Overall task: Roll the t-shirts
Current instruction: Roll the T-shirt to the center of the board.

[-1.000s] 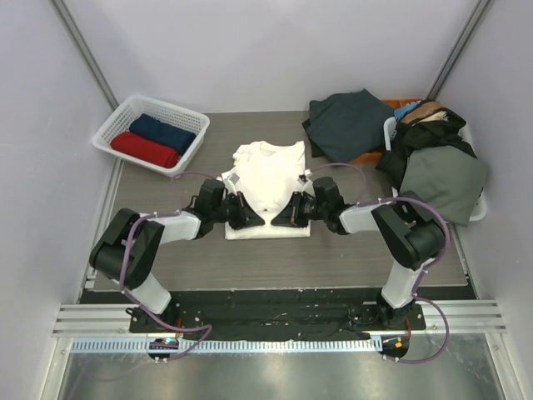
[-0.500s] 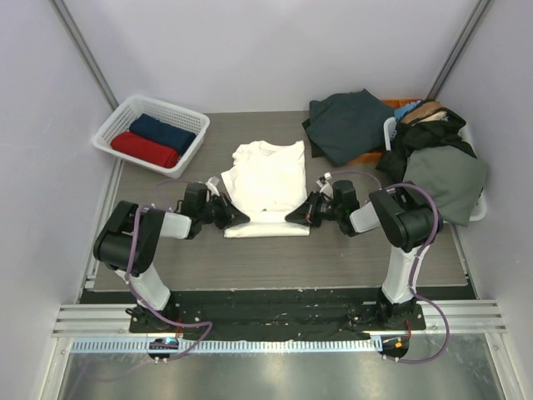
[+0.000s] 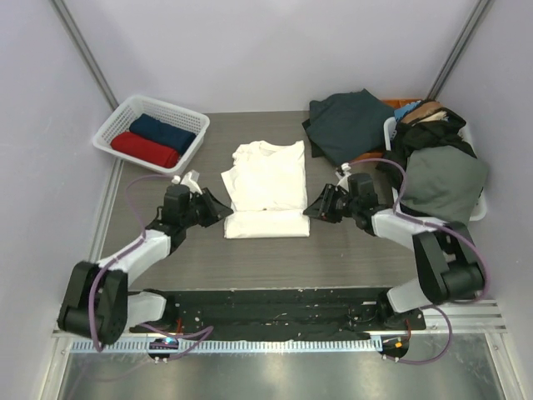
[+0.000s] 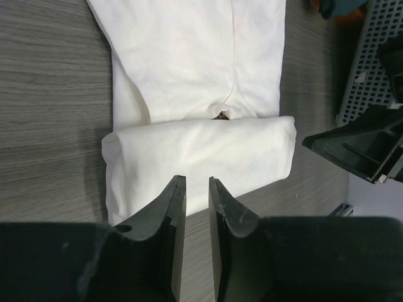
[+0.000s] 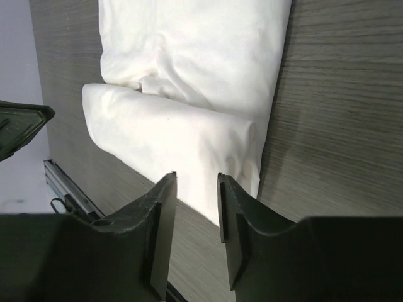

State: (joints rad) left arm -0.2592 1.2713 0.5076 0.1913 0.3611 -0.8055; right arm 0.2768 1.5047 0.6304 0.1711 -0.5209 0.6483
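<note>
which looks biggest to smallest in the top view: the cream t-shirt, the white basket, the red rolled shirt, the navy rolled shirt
1. cream t-shirt
2. white basket
3. red rolled shirt and navy rolled shirt: these look about alike, so no ranking between them

No legible text, label, brand, number or sign is present on the t-shirt (image 3: 266,183), the basket (image 3: 115,119) or the table (image 3: 250,254) in any view.
</note>
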